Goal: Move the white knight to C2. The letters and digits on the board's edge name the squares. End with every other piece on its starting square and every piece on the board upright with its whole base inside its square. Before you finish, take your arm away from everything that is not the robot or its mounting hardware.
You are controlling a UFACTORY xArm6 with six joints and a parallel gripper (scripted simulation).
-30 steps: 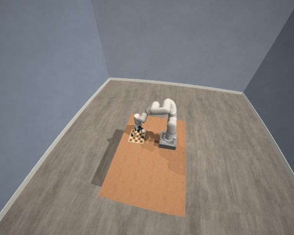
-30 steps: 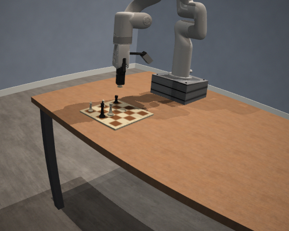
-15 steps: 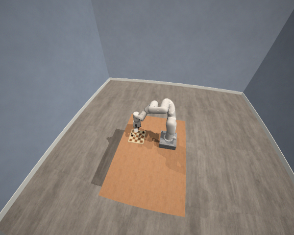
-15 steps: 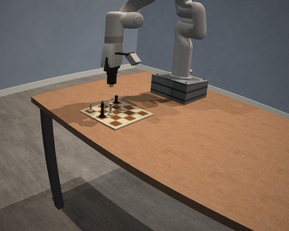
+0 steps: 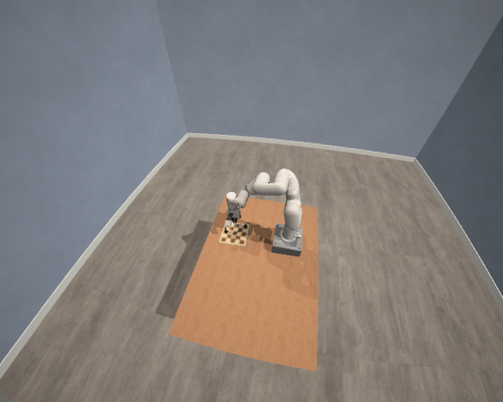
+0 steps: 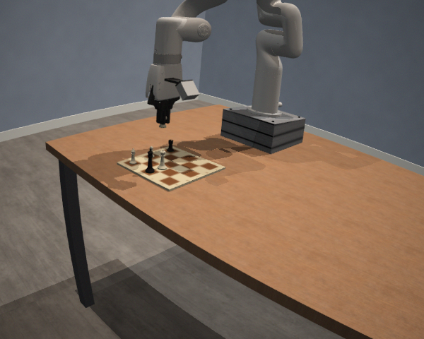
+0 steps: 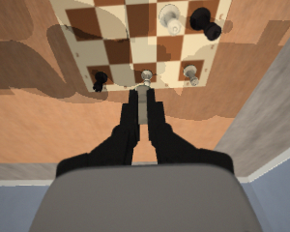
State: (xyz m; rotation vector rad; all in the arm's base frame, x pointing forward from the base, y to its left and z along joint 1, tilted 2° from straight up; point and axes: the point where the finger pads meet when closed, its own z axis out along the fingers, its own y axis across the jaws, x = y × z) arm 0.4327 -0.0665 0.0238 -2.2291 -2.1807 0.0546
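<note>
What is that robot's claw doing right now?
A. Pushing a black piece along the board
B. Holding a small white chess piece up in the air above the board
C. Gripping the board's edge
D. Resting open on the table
B: the gripper is shut on the white knight, clear above the chessboard.

Matt wood-grain table (image 6: 278,226); smooth glossy white arm (image 6: 267,73); dark metal-look base (image 6: 296,126); matt black fingers.
</note>
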